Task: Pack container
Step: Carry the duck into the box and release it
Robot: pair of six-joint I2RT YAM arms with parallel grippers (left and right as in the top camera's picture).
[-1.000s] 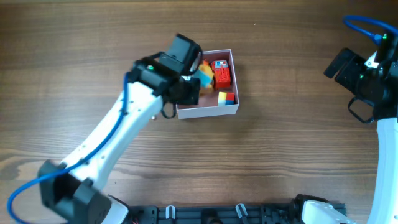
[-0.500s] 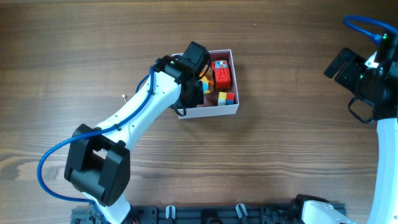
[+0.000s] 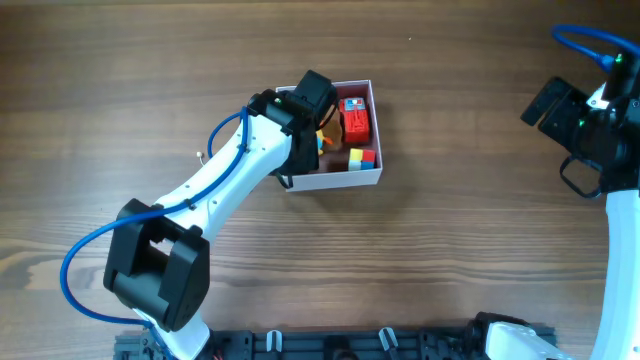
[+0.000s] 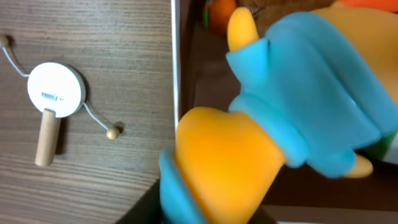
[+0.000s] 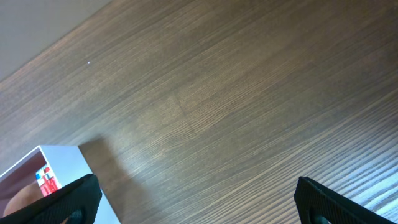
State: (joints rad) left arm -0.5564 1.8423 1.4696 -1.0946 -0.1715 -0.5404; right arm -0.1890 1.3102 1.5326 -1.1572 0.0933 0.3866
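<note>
The container [image 3: 336,181] is a square white-walled box with a pale pink inside, at the table's middle. It holds a red toy [image 3: 355,118] and a small multicoloured cube [image 3: 362,157]. My left gripper [image 3: 316,138] hangs over the container's left half, letting go of a blue and orange soft toy [image 4: 286,118] that fills the left wrist view. The container's left wall [image 4: 176,62] shows beside the toy. My right gripper [image 5: 199,205] is open and empty, far to the right [image 3: 578,140], with the container's corner [image 5: 62,163] at the left of its view.
A small white disc with a wooden stick and a string [image 4: 55,90] lies on the wood table just left of the container; it is a tiny speck in the overhead view [image 3: 200,155]. The left arm crosses the table from the front edge.
The left arm has moved down over the container with the blue and orange toy, which now sits lower inside the left half. The right arm has not moved.
</note>
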